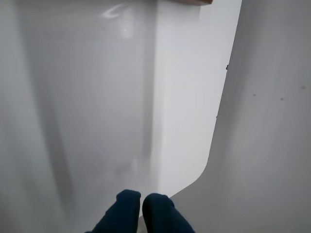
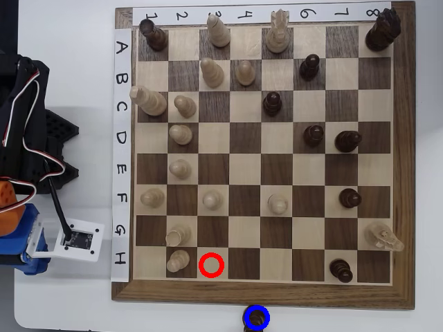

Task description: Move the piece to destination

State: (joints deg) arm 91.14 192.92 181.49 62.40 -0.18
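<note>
Two dark-blue fingertips (image 1: pixel 129 206) pressed together, pincer (image 1: pixel 141 209) pinching nothing in the wrist view, over bare white table (image 1: pixel 87 97). Parked off the chessboard's (image 2: pixel 263 294) left side in the overhead view, well apart from the piece (image 2: pixel 256 318). Dark pawn already standing inside the blue ring (image 2: pixel 256 317), just off the board's bottom edge; red ring (image 2: pixel 212 265) empty. Judged done; no container present.
</note>
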